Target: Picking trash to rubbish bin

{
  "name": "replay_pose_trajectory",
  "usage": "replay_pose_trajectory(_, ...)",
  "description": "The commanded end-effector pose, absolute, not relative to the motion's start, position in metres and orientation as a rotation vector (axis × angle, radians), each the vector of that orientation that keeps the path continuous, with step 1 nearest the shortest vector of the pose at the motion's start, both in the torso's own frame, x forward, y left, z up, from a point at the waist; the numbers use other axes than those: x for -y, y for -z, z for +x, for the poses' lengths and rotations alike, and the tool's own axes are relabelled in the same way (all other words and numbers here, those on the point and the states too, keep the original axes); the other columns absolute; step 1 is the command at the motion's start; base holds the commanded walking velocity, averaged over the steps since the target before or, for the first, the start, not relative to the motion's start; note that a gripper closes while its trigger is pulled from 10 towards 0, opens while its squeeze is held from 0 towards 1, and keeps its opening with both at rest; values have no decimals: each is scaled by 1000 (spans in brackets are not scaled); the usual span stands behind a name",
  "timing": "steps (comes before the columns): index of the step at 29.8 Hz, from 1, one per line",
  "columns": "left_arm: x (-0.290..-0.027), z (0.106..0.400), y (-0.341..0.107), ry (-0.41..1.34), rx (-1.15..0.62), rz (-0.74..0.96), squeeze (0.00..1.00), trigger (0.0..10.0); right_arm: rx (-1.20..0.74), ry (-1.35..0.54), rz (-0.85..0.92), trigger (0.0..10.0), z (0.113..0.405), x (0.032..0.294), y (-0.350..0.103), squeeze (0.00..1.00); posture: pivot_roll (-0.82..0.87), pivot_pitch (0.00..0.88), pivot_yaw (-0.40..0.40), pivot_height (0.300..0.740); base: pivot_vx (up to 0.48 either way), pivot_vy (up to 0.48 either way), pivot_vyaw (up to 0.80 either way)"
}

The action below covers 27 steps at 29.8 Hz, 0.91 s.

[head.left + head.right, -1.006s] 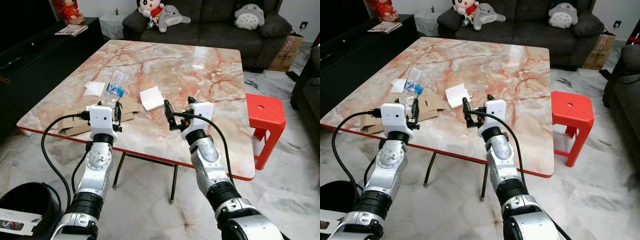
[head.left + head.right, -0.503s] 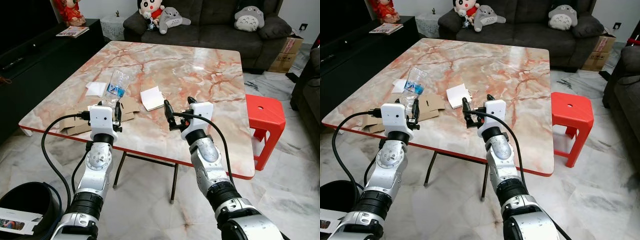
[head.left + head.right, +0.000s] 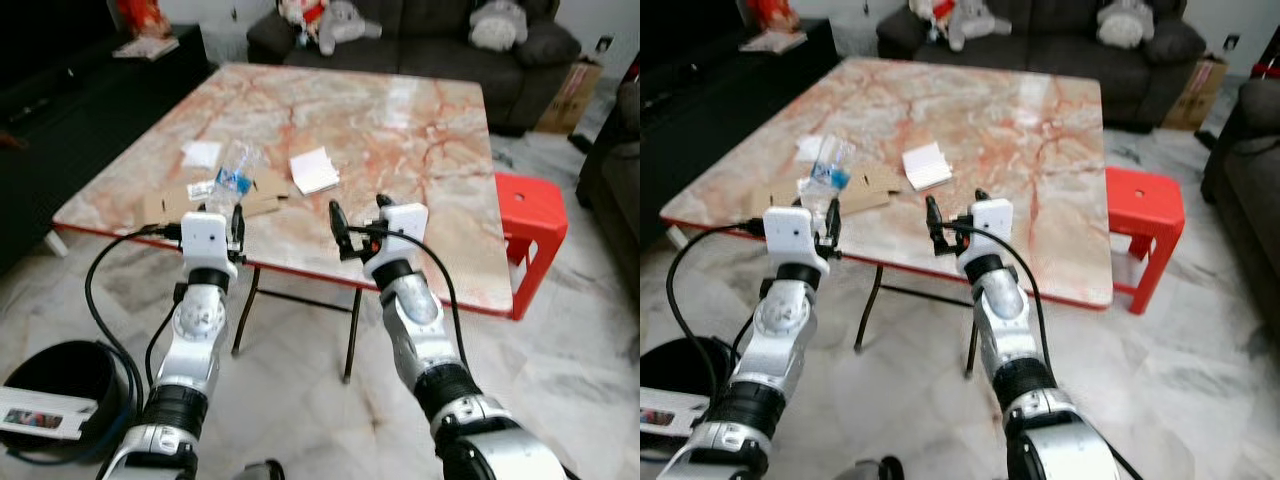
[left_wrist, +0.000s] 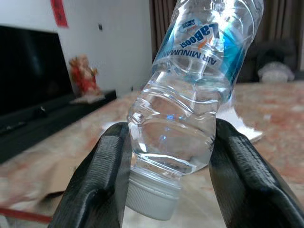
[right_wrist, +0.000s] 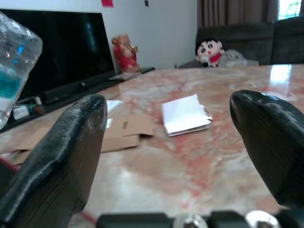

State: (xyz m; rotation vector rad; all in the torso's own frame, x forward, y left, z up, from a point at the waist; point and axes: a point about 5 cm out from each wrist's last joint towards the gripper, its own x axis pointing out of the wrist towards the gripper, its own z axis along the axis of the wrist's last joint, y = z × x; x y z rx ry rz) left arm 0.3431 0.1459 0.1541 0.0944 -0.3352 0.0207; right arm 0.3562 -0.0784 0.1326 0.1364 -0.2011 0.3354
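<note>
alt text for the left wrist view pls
A clear crumpled plastic water bottle with a blue label is clamped, white cap down, between the left gripper's two black fingers. Behind it, blurred, lie a pink marble tabletop, a dark television and a red figurine.

A home living room is showing here. A dark sofa (image 3: 420, 30) carrying plush toys (image 3: 325, 15) is sitting well beyond the jaws, past a marble-topped table (image 3: 400, 120). A black TV (image 5: 57, 42) on a low dark cabinet (image 3: 90, 90) is standing off to the left side, and a red plastic stool (image 3: 530, 210) is resting on the polished marble floor (image 3: 300, 400) to the right.
</note>
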Motion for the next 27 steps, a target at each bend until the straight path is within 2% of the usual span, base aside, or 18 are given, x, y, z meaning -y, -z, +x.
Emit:
replay_pose_trajectory(1,-152,341,-153,-36,339,97,0,10000,205,-355,134,10000,357,73,-136,0,-30,0,31,740,-251,0,0)
replay_pose_trajectory(13,-152,341,-152,-38,338,96,0,10000,205,-365,120,10000,356,73,-135,0,-32,0,27,740,-249,0,0)
replay_pose_trajectory(19,-153,341,-151,-42,337,97,0,10000,202,-369,119,10000,356,72,-134,0,-32,0,26,740,-244,0,436)
replay_pose_trajectory(25,-154,342,-147,-44,306,107,0,10000,194,-368,121,10000,355,72,-132,0,-31,0,25,740,0,0,283)
replay_pose_trajectory(27,-155,343,-137,-29,240,108,0,10000,174,-369,117,10000,355,73,-129,0,-34,0,24,740,0,0,0)
